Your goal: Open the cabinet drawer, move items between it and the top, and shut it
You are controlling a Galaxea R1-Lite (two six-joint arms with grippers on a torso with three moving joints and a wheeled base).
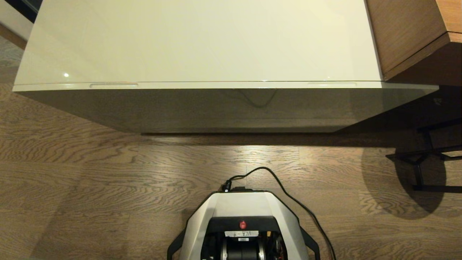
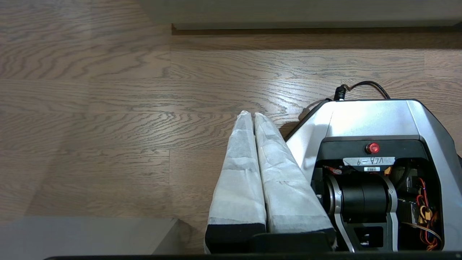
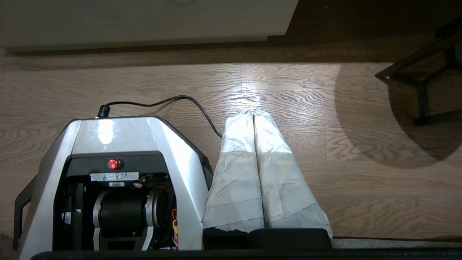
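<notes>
the step in hand, judged from the scene, is the approach to the closed drawer; nothing has been opened and no items show on the cabinet.

work from left to right.

1. left pincer: its two wrapped fingers are pressed together and hold nothing. it hangs over the wooden floor, just beside the robot base, well apart from the cabinet. part the fingers before you reach.

2. left slot: this slim recess sits at the front edge of the cabinet drawer, directly below the top. aim the left fingertips here and keep them level with the edge, so that they hook the lip rather than scrape the glossy face.

3. cable: it trails from the base across the floor toward the right. check that it does not snag if you drive closer.

4. right slot: the matching recess. a drawer this wide is likely to skew under a one-sided pull, so engage both slots and draw evenly.

5. right pincer: likewise closed and empty, beside the base. open it before the reach.

6. brown furniture piece and a dark metal frame stand at the right; keep the right arm clear of both.
</notes>
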